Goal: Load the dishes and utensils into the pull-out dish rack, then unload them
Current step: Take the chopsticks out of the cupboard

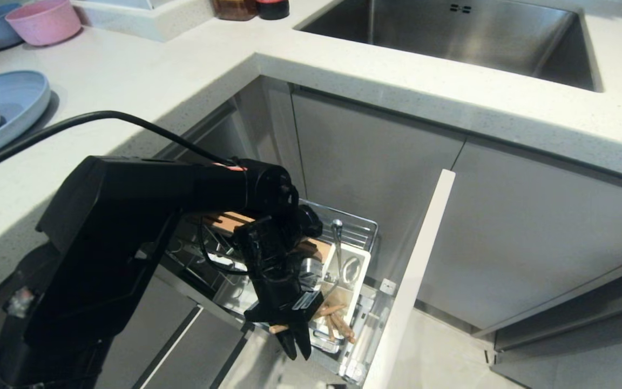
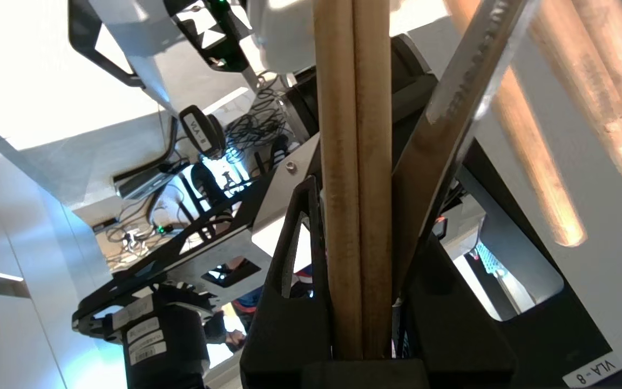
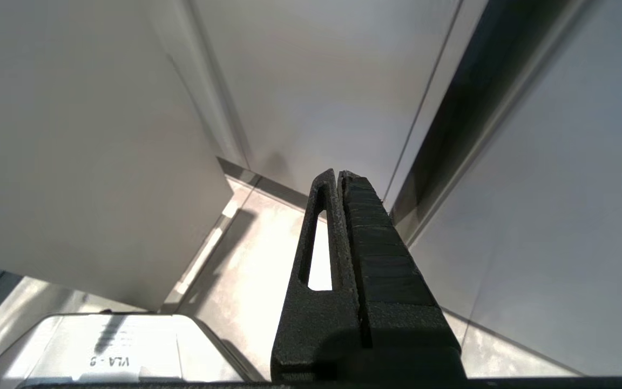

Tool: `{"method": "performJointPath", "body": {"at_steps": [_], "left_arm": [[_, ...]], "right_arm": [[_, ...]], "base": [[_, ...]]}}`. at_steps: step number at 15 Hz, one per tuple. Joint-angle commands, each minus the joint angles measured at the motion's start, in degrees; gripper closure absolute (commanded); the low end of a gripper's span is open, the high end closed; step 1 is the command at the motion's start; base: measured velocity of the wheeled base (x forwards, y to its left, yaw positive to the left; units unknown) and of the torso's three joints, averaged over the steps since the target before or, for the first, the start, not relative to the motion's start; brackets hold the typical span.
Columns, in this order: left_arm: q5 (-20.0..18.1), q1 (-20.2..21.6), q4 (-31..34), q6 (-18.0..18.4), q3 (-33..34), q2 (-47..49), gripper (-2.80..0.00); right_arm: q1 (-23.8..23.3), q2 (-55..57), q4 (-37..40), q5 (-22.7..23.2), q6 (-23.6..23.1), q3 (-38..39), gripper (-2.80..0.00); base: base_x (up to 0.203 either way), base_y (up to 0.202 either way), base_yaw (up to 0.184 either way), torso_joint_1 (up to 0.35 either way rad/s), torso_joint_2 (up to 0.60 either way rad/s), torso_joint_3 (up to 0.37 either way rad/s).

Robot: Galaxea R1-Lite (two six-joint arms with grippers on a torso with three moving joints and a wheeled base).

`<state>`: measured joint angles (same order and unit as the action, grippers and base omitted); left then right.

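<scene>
Left wrist view shows my left pincer clamped nearly closed around the pair of light wooden chopsticks, beside the white plastic utensil caddy, probably to lift them out.

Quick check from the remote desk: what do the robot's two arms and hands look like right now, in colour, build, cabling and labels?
The left arm is a boxy matte-black shell with a black cable looping over it. The left hand has black fingers, tapered, with a slotted cutout. The right hand is black too: one finger slotted, one ribbed. White labels reading VLA-8 and VLA-9 sit by the wrists.
</scene>
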<state>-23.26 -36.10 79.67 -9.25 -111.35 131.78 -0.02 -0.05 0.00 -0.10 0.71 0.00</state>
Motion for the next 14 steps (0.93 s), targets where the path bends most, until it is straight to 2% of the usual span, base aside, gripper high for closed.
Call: {"method": "performJointPath", "body": {"at_steps": [1,5,14], "left_arm": [[-0.3,0.0,0.4,-0.1,0.0,-0.2,0.0],[-1.1,-0.5,0.8,-0.5,0.0,-3.0,0.0],[0.2,-2.3,6.2,-0.7,0.0,-11.0,0.0]], "right_arm": [[0.0,0.0,0.0,0.0,0.0,0.1,0.0],[0.0,0.0,0.0,0.0,0.0,0.1,0.0],[0.0,0.0,0.0,0.0,0.0,0.1,0.0]], "base": [[0.0,0.0,0.0,0.0,0.0,0.0],[0.0,0.0,0.0,0.0,0.0,0.0],[0.0,0.0,0.0,0.0,0.0,0.0]]}}
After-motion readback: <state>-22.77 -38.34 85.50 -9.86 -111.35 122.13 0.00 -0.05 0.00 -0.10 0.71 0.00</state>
